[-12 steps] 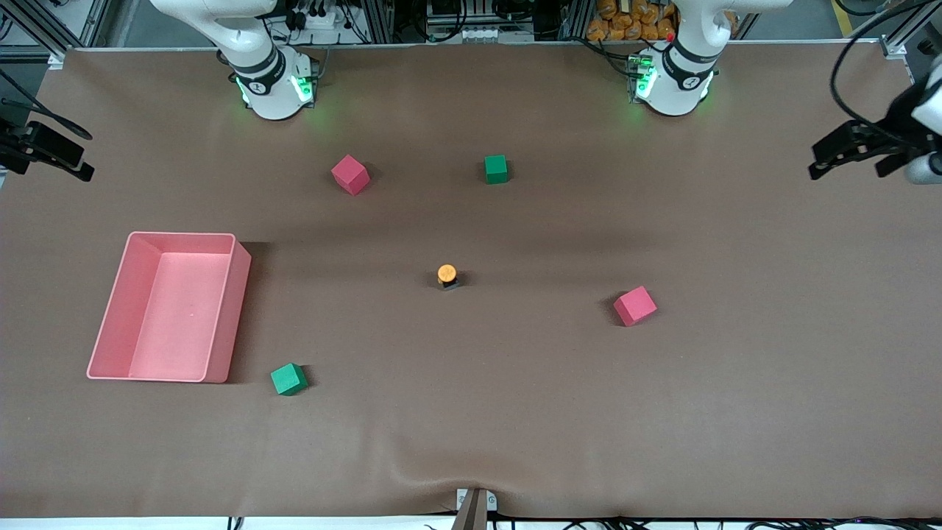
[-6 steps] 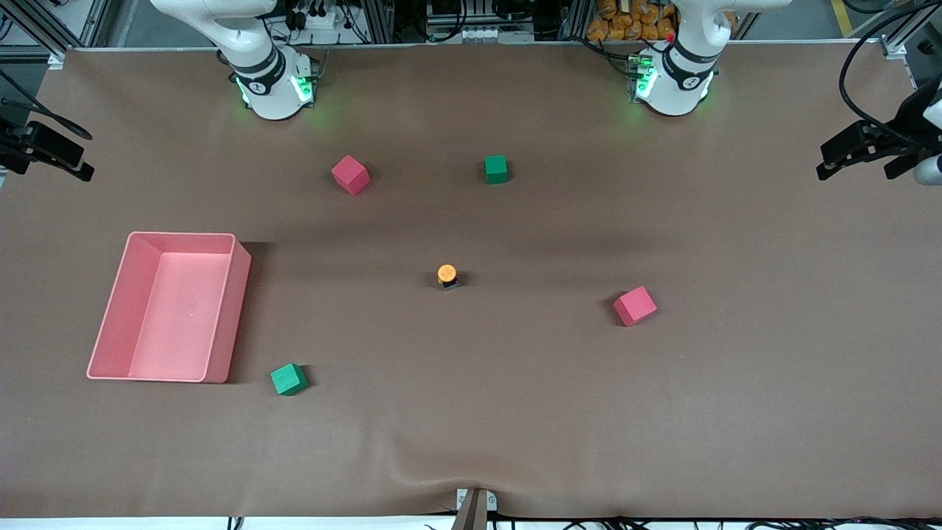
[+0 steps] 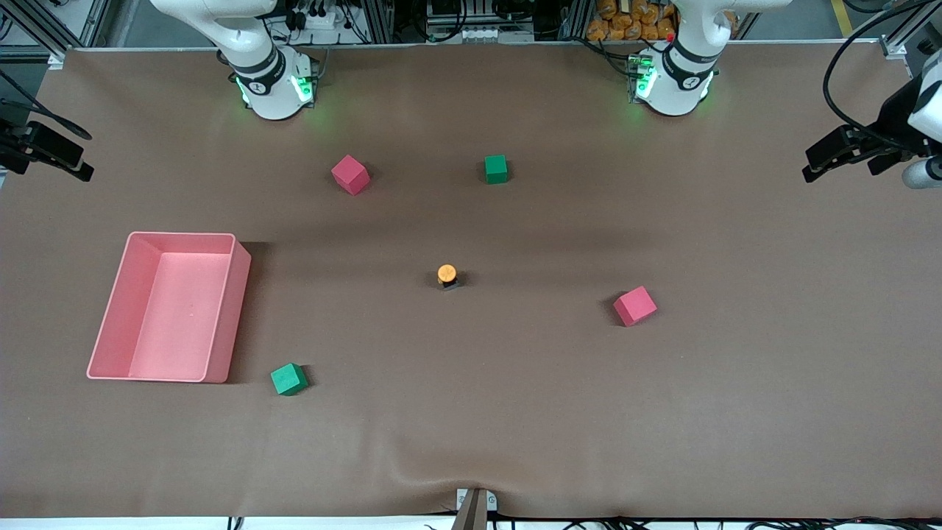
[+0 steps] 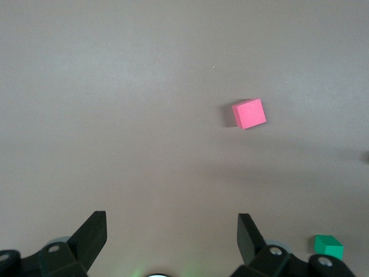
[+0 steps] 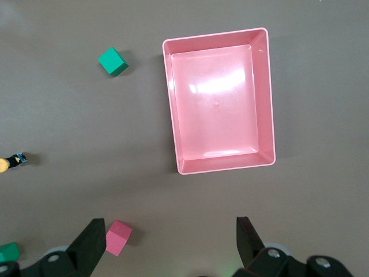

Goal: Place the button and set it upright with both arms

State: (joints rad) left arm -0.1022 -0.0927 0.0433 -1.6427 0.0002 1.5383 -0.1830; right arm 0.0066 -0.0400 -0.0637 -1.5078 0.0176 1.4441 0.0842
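One button, upright near the table's middle, round orange cap on a small boxy black body, touching nothing. Landmark = button. Two red cubes: one toward the left arm's end and slightly nearer the front camera than the button, the other farther from the camera, toward the right arm's end. Two green cubes: one farther from the camera than the button, one nearer the camera and toward the right arm's end. All four matte with sharp edges, foam-like. One pink tray, smooth glossy rectangle with rounded corners, well apart from the button at the right arm's end.

Left gripper fingers spread apart, nothing between them, up over the table edge at the left arm's end. Right gripper also spread wide, holding nothing, high over the right arm's end of the table, tray below it.

Table covered in brown matte sheet, slight wrinkle at the camera-side edge. Aluminium framing and cables past the bases
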